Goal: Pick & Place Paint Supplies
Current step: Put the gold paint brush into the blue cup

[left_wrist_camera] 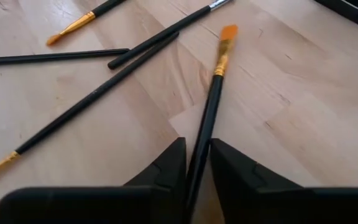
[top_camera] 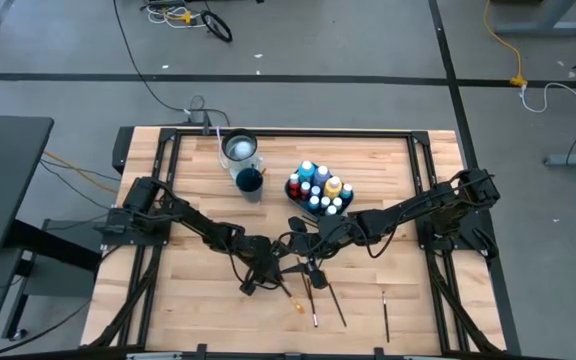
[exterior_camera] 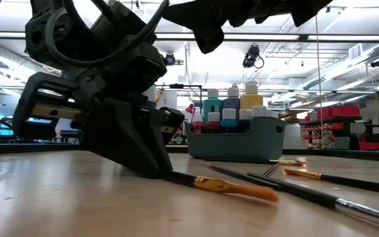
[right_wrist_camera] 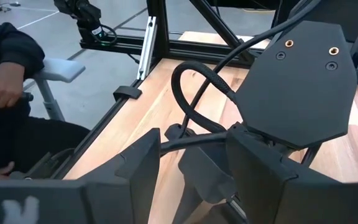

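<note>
Because the thin black-handled paintbrush with the orange tip [left_wrist_camera: 213, 93] lies flat on the pale wooden counter [left_wrist_camera: 303, 124] with its handle between the narrowed fingers of my left pincer [left_wrist_camera: 194, 171], which I judge are just closing on it, I worry that so slim and round a shaft could roll or pivot out on the lift, or swing into the other dark brushes [left_wrist_camera: 98, 93] lying close beside it. My left arm is stretched low to the counter's front middle, pincer tilted steeply down, while my right pincer [right_wrist_camera: 188, 162] hovers just beside it, fingers parted around nothing.
</note>
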Controlling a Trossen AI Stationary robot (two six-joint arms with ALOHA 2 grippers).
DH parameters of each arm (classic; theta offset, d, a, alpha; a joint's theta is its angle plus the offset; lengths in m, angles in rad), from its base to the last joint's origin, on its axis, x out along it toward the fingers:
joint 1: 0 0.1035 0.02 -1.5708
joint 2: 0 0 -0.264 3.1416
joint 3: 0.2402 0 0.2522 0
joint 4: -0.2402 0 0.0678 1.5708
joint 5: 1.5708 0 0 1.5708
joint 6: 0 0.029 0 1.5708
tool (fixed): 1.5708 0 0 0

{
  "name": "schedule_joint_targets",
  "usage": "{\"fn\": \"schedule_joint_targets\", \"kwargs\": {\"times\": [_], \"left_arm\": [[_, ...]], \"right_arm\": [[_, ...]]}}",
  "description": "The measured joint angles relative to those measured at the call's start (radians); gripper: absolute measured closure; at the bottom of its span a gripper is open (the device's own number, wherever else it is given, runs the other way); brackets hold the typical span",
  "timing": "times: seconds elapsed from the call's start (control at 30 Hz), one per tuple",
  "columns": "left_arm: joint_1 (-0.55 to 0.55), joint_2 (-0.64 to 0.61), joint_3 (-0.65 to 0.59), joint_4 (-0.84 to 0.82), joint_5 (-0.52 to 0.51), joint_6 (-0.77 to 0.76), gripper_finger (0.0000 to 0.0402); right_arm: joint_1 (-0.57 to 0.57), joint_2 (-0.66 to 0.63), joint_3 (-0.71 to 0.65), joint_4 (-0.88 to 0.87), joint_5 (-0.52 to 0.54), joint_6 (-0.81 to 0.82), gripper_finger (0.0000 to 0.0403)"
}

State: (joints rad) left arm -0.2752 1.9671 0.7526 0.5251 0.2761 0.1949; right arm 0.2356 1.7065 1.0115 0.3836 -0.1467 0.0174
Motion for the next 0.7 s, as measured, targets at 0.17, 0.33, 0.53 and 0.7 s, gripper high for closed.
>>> {"fn": "schedule_joint_targets", "kwargs": {"times": [0.17,0.33,0.53,0.7], "left_arm": [[0.000,0.000,-0.001,0.000,0.005,0.009,0.0343],[-0.001,0.001,-0.001,0.000,0.010,0.078,0.0363],[0.015,0.001,-0.001,-0.004,0.037,0.106,0.0366],[0.022,0.002,-0.001,-0.006,0.044,0.119,0.0364]], "right_arm": [[0.000,0.000,0.000,0.000,0.000,0.000,0.0217],[0.000,0.000,0.000,0.000,0.000,0.000,0.0217],[0.000,0.000,0.000,-0.001,0.000,0.000,0.0217],[0.000,0.000,0.000,-0.001,0.000,0.000,0.0217]]}}
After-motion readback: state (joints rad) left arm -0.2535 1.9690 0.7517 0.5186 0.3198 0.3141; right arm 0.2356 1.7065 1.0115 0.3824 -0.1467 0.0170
